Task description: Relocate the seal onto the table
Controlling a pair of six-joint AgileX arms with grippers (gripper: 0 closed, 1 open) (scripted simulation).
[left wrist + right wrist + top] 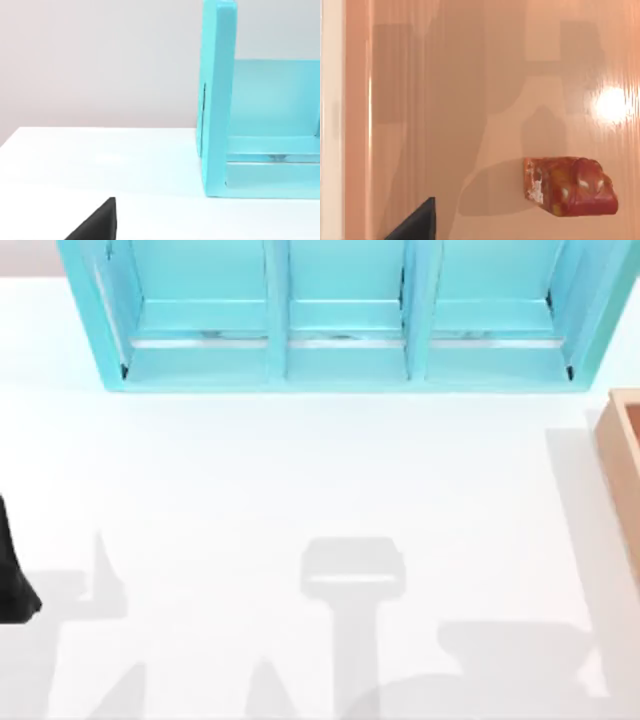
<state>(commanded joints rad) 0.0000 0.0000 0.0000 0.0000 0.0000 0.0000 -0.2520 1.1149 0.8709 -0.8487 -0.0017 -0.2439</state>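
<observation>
White table (300, 490) spans the top view, with a turquoise shelf (340, 315) along its far edge and a corner of a tan box (625, 455) at the right edge. At the left edge a dark part of the left arm (12, 575) sits parked; the left wrist view looks across bare table to the shelf's end panel (216, 100), and a black wedge (97, 222) there is too partial to say how far that gripper is open.

Seal (570, 186): seen through the right wrist camera, it lies on the glossy tan floor of the box, apart from the box wall (357, 120). A black wedge (415, 222) at the frame edge is all that shows of the right gripper; its opening cannot be told, and it holds nothing visible.

Step in hand, as judged: the approach, with the right arm poised over the box and the seal not yet grasped. The next move calls for centring the fingers over the seal, descending, closing, then lifting clear of the wall before setting it on the table.
</observation>
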